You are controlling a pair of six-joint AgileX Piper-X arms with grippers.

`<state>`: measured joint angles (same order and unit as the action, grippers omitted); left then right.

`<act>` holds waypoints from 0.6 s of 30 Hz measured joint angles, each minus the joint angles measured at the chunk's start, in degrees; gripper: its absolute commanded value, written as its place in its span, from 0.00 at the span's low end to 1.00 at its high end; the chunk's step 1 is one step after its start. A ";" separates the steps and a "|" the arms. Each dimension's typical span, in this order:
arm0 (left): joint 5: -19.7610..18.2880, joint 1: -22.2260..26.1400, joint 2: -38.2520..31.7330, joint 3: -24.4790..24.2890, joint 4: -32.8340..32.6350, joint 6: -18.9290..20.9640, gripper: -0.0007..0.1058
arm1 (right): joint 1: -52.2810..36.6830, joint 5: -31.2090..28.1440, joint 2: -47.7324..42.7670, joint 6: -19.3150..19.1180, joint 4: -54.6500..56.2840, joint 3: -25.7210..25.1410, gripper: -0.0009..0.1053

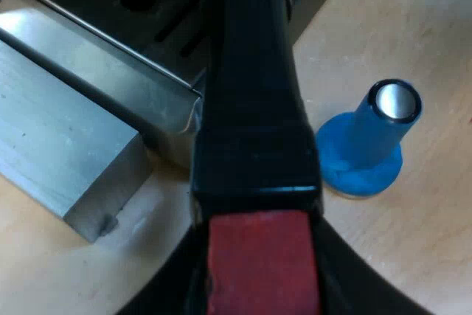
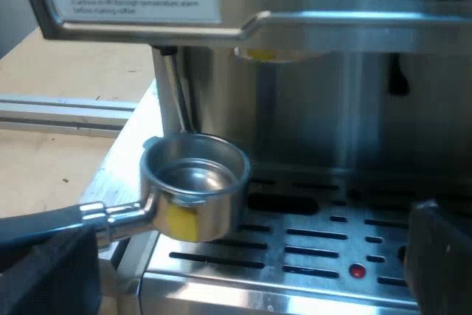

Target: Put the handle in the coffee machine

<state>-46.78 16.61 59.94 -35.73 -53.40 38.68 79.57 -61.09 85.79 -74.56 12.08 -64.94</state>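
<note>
Held in the left gripper (image 1: 258, 285) by the red end (image 1: 262, 248): the holder's (image 2: 195, 182) dark handle (image 1: 251, 94), with the fingertips cut off from sight. Metal basket loose above the drip tray (image 2: 310, 256), at the machine's (image 2: 354, 94) front, not locked in. Right gripper (image 2: 247, 263) spread wide, gripping nothing. Blue tamper (image 1: 369, 145) upright on the table (image 1: 413, 256), near the tray. Label print on the machine too small to read.

Pale wooden tabletop (image 1: 420, 256) (softly lit)
</note>
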 measured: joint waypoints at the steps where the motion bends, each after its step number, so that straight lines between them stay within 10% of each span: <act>1: -0.57 0.00 1.27 -0.30 0.00 -1.15 0.01 | 0.00 -0.72 1.44 -0.81 -2.39 0.00 0.81; 18: -8.71 0.00 13.98 -4.48 6.61 -7.41 0.01 | 0.00 -7.98 8.39 -1.31 -12.08 -0.10 0.81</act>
<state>-55.49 16.61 73.93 -40.21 -46.79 31.27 79.57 -69.07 94.18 -75.87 0.00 -65.04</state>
